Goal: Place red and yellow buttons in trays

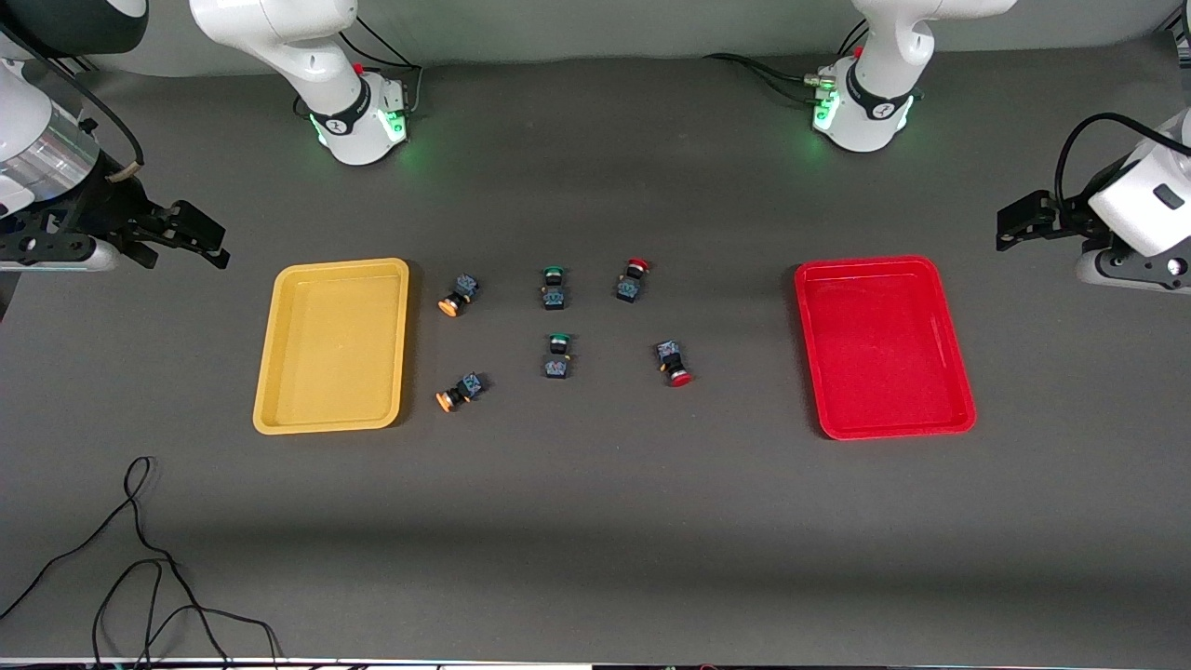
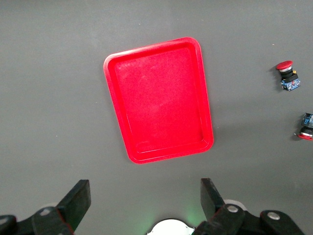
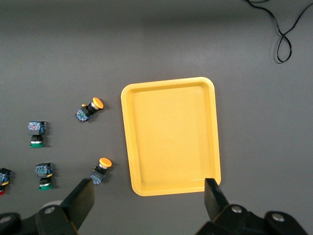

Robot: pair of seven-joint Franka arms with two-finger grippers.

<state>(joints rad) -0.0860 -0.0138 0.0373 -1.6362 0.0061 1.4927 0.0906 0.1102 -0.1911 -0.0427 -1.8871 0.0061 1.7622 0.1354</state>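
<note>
both arms waiting, raised at the table's ends. left gripper (image 1: 1016, 223) hanging wide open over bare table at the left arm's end, holding nothing. right gripper (image 1: 191, 233) hanging wide open at the right arm's end, also holding nothing.

yellow tray (image 1: 279, 372) and red tray (image 1: 958, 391) lying well apart, both holding nothing. six buttons lying between them on the table: two yellow-capped buttons (image 1: 459, 294) (image 1: 460, 391) just beside the yellow tray, two green-capped buttons (image 1: 555, 287) (image 1: 558, 355) in the middle, two red-capped buttons (image 1: 632, 279) (image 1: 674, 363) toward the red tray. a black cable (image 1: 140, 549) trailing nearest the front camera.
</note>
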